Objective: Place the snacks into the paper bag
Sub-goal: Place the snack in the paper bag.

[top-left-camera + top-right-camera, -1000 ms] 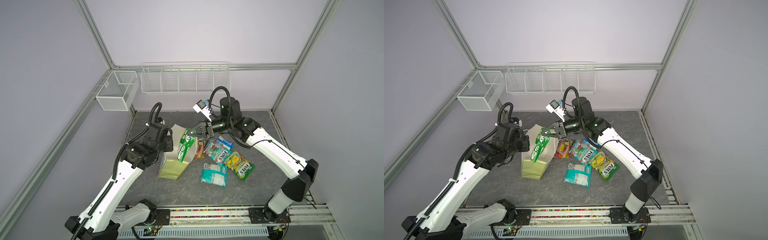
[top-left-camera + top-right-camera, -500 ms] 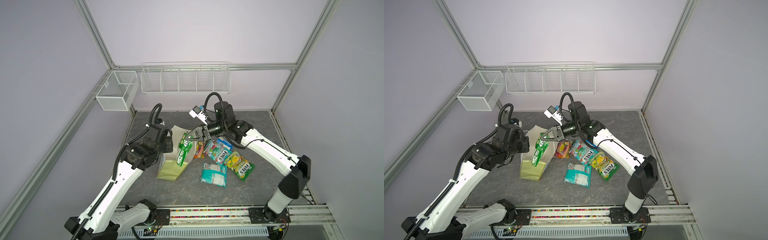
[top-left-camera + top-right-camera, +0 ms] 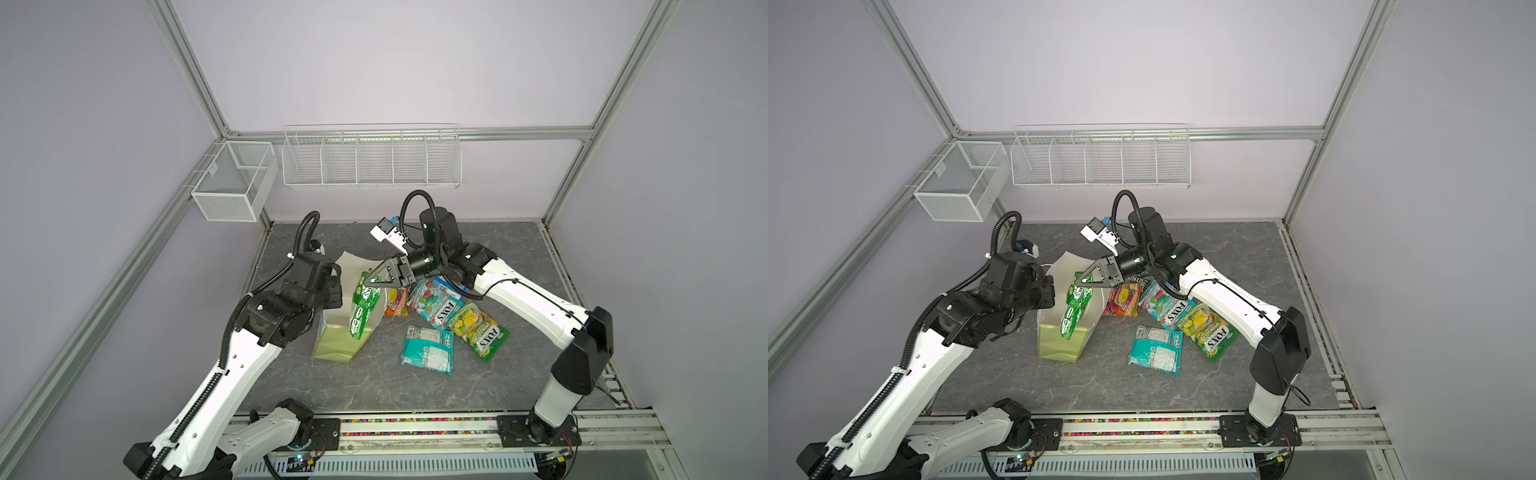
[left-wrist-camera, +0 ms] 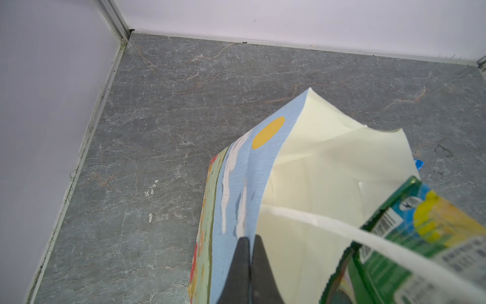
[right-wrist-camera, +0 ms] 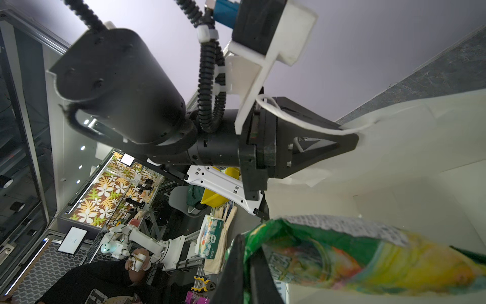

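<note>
Bag mouth crowded
The green packet (image 3: 363,307) hangs in the paper bag (image 3: 334,345) mouth, the left gripper (image 4: 250,240) pinching its rim; the bare table (image 3: 374,386) in front lies open.

Pale lilac walls (image 3: 374,62) close in a grey marbled surface (image 3: 374,382), framed by aluminium posts (image 3: 187,66). A long white wire basket (image 3: 372,156) with five compartments hangs on the back wall; a smaller mesh basket (image 3: 232,183) hangs on the left frame rail near the corner. Light is even.

"FOX'S" stands on the blue-green packet (image 3: 436,309). The yellow-green packet (image 3: 478,334) bears it too. Other print is too small to read.
</note>
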